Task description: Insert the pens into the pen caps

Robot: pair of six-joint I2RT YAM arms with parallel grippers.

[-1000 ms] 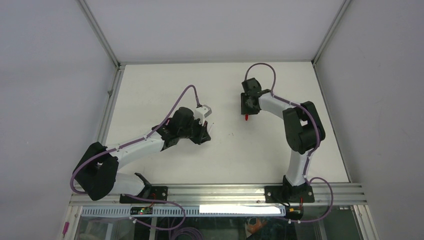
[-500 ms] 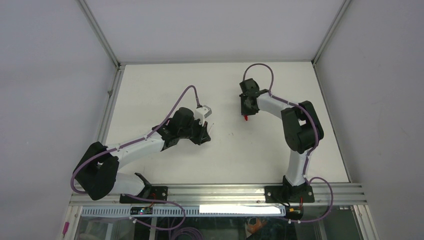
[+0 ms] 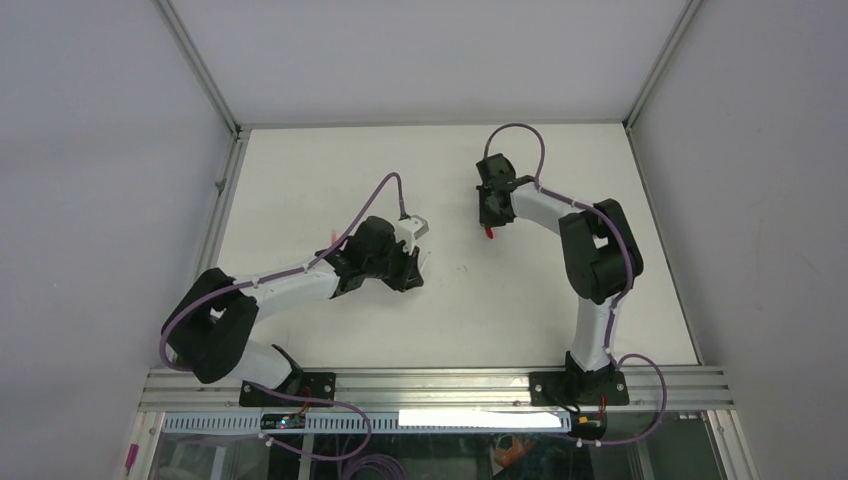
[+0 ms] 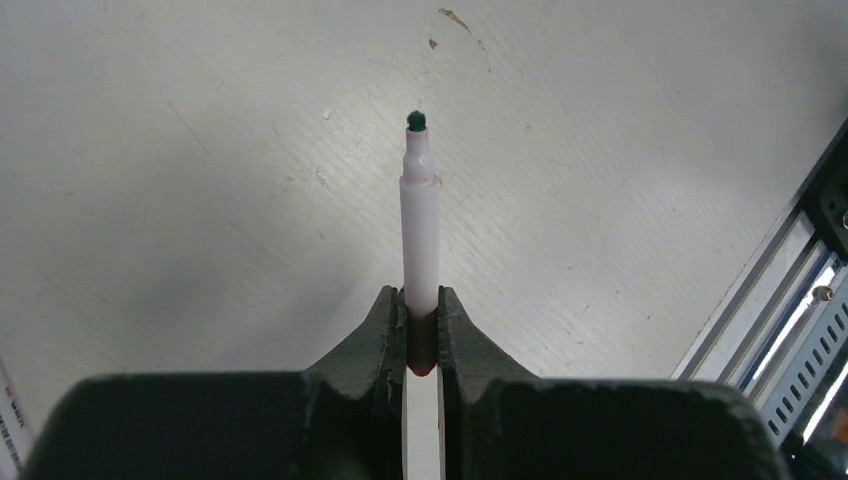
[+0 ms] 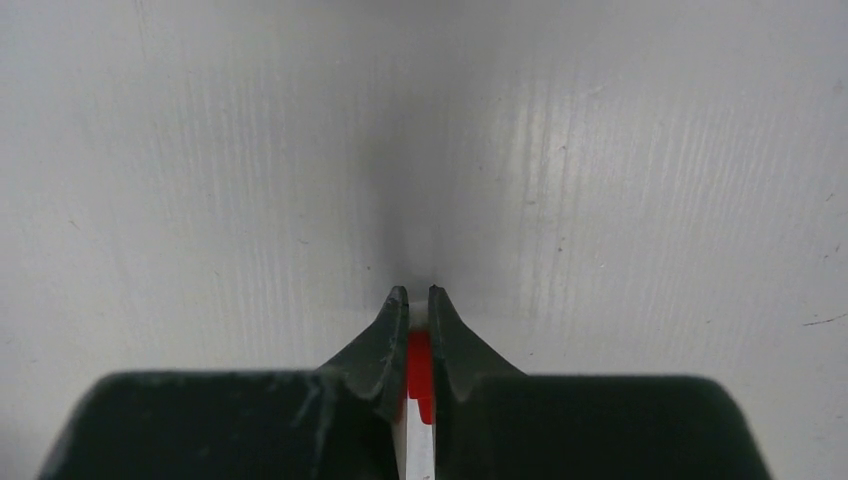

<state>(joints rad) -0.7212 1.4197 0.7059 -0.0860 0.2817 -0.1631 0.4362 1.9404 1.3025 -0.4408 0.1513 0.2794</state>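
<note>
On the left: gripping a white pen (image 4: 420, 220) in the left end effector (image 4: 421, 298), jaws pinched shut on its rear end, with the dark-green tip aimed forward over the bench (image 4: 200, 150). Further right, toward the bench's far side: holding a red cap (image 5: 420, 362) in the right end effector (image 5: 419, 295), jaws almost together around it, low over the surface, well apart from the pen.

You're working in a robotics lab cell. The scuffed white tabletop (image 3: 300, 170) under your left fingers (image 4: 380, 340) is boxed in by plain grey panels (image 3: 100, 200). An aluminium rail (image 3: 440, 381) runs well behind the fingers, and purple cabling (image 3: 516, 126) loops off the arms.
</note>
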